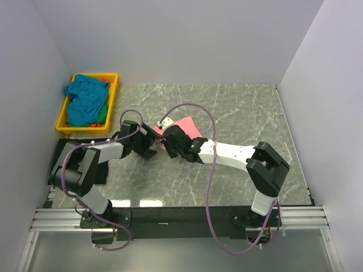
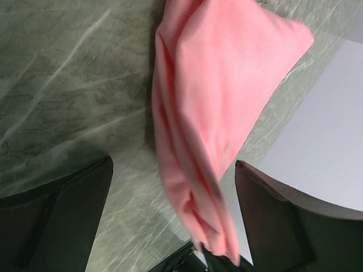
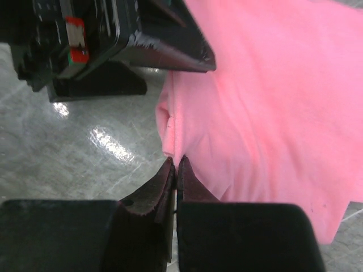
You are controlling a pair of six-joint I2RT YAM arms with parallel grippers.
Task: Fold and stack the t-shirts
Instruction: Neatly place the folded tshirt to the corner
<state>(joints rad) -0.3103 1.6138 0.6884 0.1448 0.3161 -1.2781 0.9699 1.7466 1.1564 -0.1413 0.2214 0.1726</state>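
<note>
both arms are in close over the middle of the green marble table (image 1: 244, 113), wrists nearly nose to nose. the salmon pink t-shirt (image 1: 180, 126) is right there between them, folded down into a small packet near the centre of the table, just beyond the 2 grippers in the top view.

right gripper (image 3: 176, 168): jaws pressed together, tips meeting right at the near edge of the pink cloth, and the hem runs straight into them, so that is a pinch on the salmon pink t-shirt. from the left wrist the shirt tapers down to a narrow end at a dark shape at the bottom of the view, with its layered folds stacked along the left side.

left gripper (image 2: 173, 170): jaws wide apart, 1 finger (image 2: 62, 215) on each side of that narrow end, neither touching the cloth. its dark body shows at the top of the right wrist view, just beside the shirt's upper left edge.

over at the far left corner, the yellow tray (image 1: 113, 76) sits well apart from all this, with a teal blue t-shirt (image 1: 85, 96) heaped in it and a bit of green cloth (image 1: 102, 117) peeking out underneath.
</note>
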